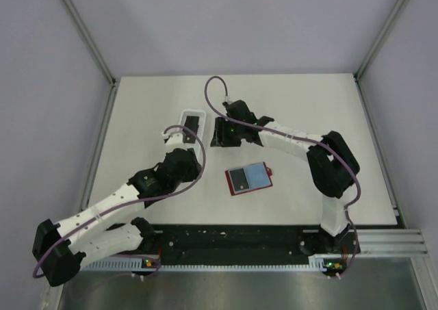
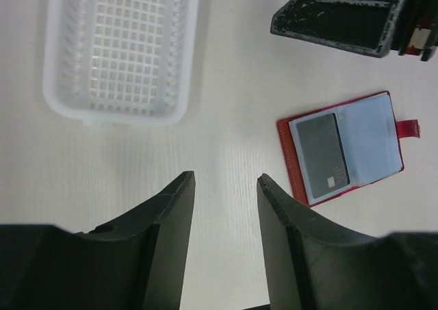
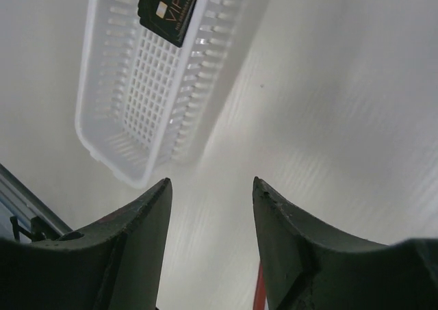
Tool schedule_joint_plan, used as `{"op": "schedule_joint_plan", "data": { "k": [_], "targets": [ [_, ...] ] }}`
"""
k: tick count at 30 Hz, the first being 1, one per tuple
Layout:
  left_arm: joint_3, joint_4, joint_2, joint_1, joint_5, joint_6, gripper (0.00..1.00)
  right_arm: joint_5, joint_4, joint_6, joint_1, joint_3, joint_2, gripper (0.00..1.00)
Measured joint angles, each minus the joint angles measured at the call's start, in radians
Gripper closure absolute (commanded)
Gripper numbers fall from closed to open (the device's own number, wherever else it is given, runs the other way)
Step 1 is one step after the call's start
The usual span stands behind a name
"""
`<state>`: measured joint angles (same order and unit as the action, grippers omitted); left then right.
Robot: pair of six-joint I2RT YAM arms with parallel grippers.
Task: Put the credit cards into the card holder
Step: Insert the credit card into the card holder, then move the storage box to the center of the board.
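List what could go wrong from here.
The card in the tray sits close to its walls; a hand may slip off it or drag the tray.
The left hand and right hand, both open, crowd the tray and might collide.
The open card holder lies unheld; inserting could push it.

You face a robotics lab test cell: a bare white tabletop [image 1: 308,98] enclosed by plain pale panels [image 1: 41,84] and aluminium frame posts [image 1: 85,33], the left arm [image 1: 102,217] and right arm [image 1: 294,140] bolted to slotted metal rail [image 1: 390,240].
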<state>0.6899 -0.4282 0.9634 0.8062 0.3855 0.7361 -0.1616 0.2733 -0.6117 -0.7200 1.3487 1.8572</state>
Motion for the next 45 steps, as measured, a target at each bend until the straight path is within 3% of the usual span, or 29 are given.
{"op": "schedule_joint_plan", "data": {
  "k": [5, 14, 28, 45],
  "targets": [
    [-0.020, -0.079, -0.095, 0.000, 0.063, 0.024, 0.47, -0.037, -0.004, -0.052, -0.039, 0.151, 0.156, 0.46],
    [-0.030, -0.129, -0.167, 0.000, 0.103, 0.028, 0.50, -0.043, -0.004, -0.126, -0.065, 0.301, 0.302, 0.47],
    [-0.042, -0.167, -0.208, 0.000, 0.119, 0.023, 0.52, -0.008, 0.005, -0.160, -0.066, 0.402, 0.412, 0.80],
    [-0.053, -0.152, -0.192, -0.031, 0.116, -0.010, 0.58, -0.030, 0.021, -0.044, -0.024, 0.397, 0.403, 0.98]
  ]
}}
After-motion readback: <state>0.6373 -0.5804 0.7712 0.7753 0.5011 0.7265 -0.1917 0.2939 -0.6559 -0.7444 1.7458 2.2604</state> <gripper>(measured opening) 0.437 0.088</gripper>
